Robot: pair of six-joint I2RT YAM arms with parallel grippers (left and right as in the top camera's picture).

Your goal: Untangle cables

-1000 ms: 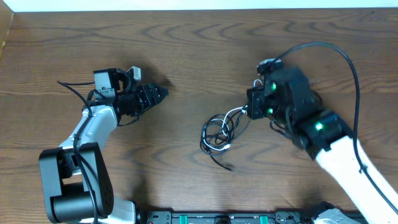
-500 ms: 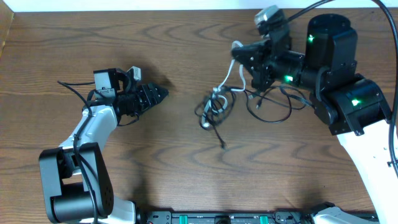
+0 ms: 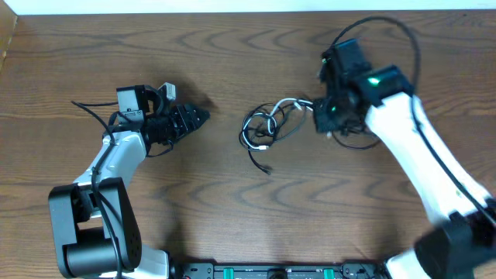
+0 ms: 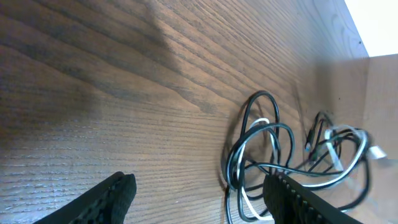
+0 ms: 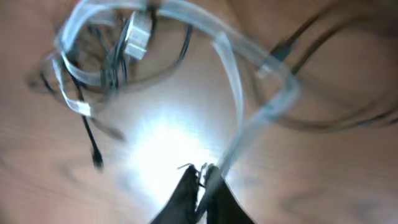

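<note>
Seen from overhead, the cables (image 3: 265,130) lie in one loose knot near the middle of the wooden table (image 3: 232,46), between the two arms. The left gripper (image 3: 200,117) points toward the knot from well apart on the left. The right gripper (image 3: 319,118) sits at the knot's right edge, where the white cable (image 3: 294,103) arcs out of the pile toward it. One black plug end (image 3: 267,169) trails free on the near side of the pile. In the left wrist view the left gripper (image 4: 199,183) stands wide with nothing between its jaws. The black cables (image 4: 261,143) loop on the table ahead of it and to the right, not touching, and the white cable (image 4: 345,130) is threaded through them further back. The right wrist view is badly blurred, yet the right gripper (image 5: 202,169) shows its jaws pinched together on the white cable (image 5: 236,99), which rises from the fingertips and curves away to the blurred mass of black cables (image 5: 112,62). These cords look light, limp and smooth-sheathed, so they should slide over each other but cinch if tugged hard. The best hold is probably a free run near a plug, not the crossing itself, with the knot pinned while the strand is drawn out gently.
</note>
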